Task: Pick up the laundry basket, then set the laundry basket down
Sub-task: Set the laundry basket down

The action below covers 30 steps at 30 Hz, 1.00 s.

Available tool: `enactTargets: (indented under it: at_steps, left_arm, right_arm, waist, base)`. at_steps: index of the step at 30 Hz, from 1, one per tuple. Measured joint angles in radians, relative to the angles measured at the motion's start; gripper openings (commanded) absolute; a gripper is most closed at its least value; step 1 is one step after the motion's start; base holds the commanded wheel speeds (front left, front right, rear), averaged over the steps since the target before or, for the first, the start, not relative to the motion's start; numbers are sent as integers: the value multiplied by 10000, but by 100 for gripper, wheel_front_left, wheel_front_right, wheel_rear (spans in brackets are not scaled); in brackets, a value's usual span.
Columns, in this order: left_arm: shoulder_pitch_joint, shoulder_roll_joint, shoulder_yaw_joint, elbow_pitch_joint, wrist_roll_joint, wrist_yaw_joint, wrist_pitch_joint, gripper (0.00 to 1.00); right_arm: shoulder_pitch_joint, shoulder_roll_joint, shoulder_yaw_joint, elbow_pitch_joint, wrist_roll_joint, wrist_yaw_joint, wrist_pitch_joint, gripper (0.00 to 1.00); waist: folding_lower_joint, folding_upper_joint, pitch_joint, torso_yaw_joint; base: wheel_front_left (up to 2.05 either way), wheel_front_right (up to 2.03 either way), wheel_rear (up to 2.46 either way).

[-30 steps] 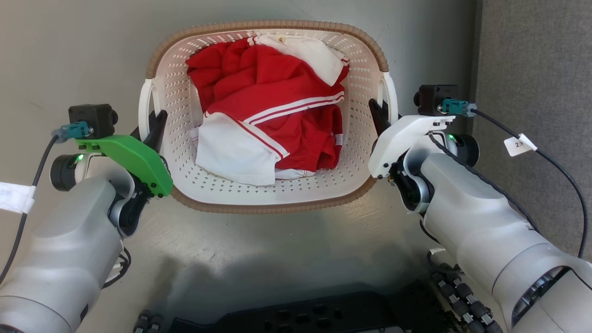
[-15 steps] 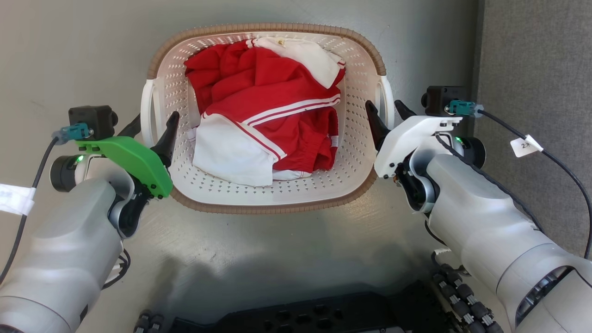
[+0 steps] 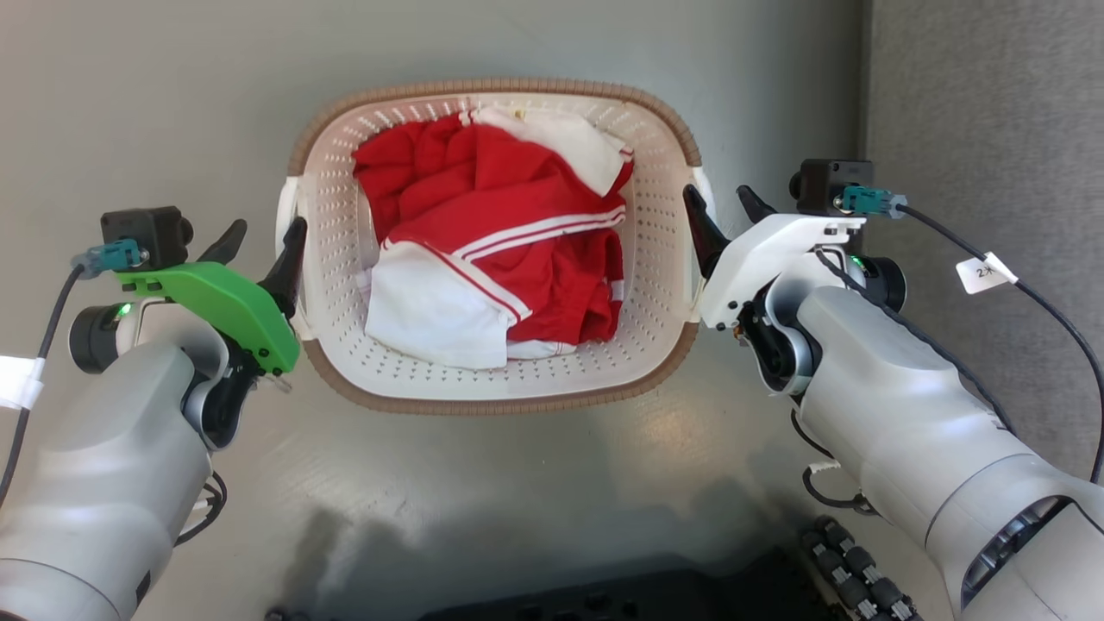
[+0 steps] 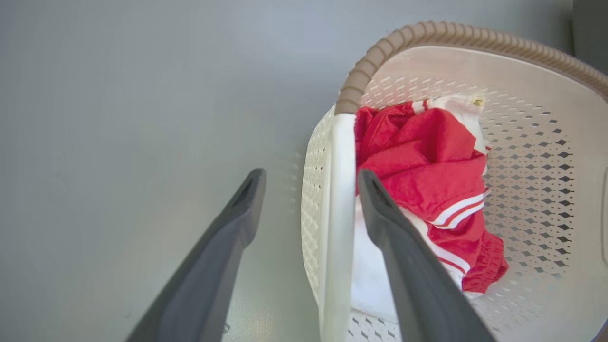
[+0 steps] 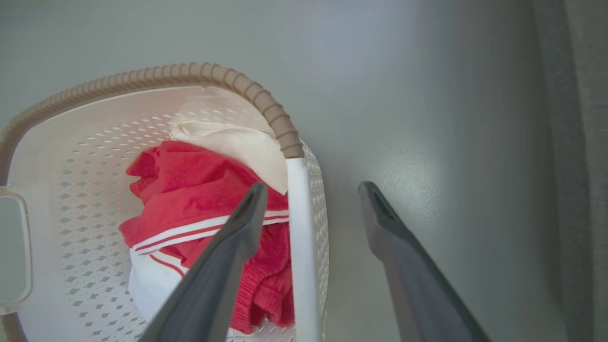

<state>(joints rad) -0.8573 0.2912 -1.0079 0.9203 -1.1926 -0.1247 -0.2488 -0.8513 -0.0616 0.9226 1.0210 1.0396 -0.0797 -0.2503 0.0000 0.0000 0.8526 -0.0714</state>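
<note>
Head view: laundry basket (image 3: 492, 404) on grey floor (image 3: 517, 500), centred between both arms, red and white clothes (image 3: 509, 259) inside. Left gripper (image 3: 266, 226) spread wide, one finger inside basket wall, other outside. Right gripper (image 3: 716, 194) spread same way at opposite side.

Left wrist view: fingers apart, white left handle (image 4: 339, 213) standing between them, unpinched; inner finger close beside handle, above clothes.

Right wrist view: fingers apart astride white right handle (image 5: 297, 237); wide gap to outer finger, inner finger near handle, over clothes.
</note>
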Motion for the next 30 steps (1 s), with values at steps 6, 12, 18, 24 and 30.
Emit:
enactTargets:
  at_steps: [6,12,18,24,30]
  left_arm:
    - [2,38,353,-299,10,0,-2,100]
    - [35,92,832,-669,366,0,-2,100]
    - [429,136,1365,-1185,761,0,-2,100]
    - [796,209,2056,-1751,1216,0,-23,100]
    - [1511,245,2621,-2236,1764,0,-29,100]
  right_arm:
    - [-4,-2,-280,-117,-194,0,0,100]
    - [21,0,-570,-468,-780,35,-2,100]
    - [275,-10,-1110,-765,-1392,19,-2,100]
    - [535,-242,-1906,-1509,-2021,-15,-13,100]
    - [1386,-477,-2485,-2065,-2637,-27,-13,100]
  waist:
    - [0,0,-568,-53]
    - [0,0,-1397,-91]
    - [-1,0,-2193,-109]
    - [0,0,-3022,-119]
    - [-1,0,-3863,-115]
  base:
    - [0,0,0]
    - [0,0,0]
    - [0,0,0]
    - [0,0,0]
    - [0,0,0]
